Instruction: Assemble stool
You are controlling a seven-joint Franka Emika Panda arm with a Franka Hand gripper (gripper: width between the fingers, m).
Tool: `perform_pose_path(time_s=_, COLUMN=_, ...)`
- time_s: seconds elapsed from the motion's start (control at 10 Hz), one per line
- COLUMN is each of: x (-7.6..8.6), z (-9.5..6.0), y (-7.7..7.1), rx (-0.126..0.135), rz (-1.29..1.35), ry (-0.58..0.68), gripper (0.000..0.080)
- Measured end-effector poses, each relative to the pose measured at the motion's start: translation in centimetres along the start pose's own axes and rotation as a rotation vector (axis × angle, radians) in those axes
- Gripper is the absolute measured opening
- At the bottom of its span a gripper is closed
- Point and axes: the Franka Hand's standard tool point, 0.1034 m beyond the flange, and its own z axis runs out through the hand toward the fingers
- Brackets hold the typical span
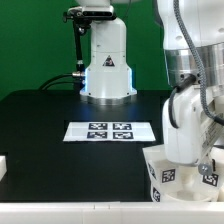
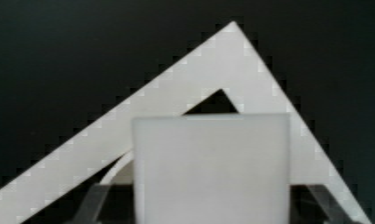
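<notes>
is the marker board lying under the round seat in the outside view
No, the marker board lies bare in the middle of the black table, while the seat sits apart near the arm.

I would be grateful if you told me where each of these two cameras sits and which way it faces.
Exterior view: off the arm, looking across the black table at the marker board and the robot base; the arm fills the exterior view's right, over a tagged white stool part.
Wrist view: on the wrist, facing a white block close up, with a white triangular frame behind on black; dark jaws flank the block's lower edges.
Shared: probably the white part at the gripper; I cannot confirm it.
</notes>
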Motion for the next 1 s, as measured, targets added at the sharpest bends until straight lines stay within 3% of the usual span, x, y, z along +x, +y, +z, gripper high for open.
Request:
perform_pose_path(time_s=0.2, x=-0.1, z=0.1, y=0.2, rx=0.004, rz=-0.014, ry=0.01, gripper=0.0334)
perform_pose_path(time_s=0.3, x=-0.1, z=0.1, y=0.3, rx=0.004, rz=-0.03, ry=0.01, gripper=0.0413)
perform_pose_path(time_s=0.4, x=-0.1, z=0.1, y=0.3, rx=0.003, rz=-0.045, ry=0.01, gripper=0.0413)
perform_pose_path(time_s=0.5, x=-0.1, z=0.1, y=0.3, rx=0.003, rz=-0.068, ry=0.011, gripper=0.0548)
perform_pose_path(time_s=0.6, x=-0.1, z=0.1, y=0.3, rx=0.003, rz=-0.074, ry=0.011, gripper=0.0629)
perform_pose_path(time_s=0.7, x=-0.2, z=-0.1, y=0.2, rx=0.006, rz=-0.078, ry=0.008, gripper=0.0643)
perform_pose_path(time_s=1.0, x=-1.2, z=-3.7, y=-0.2, rx=0.033, rz=-0.094, ry=-0.039, gripper=0.0649)
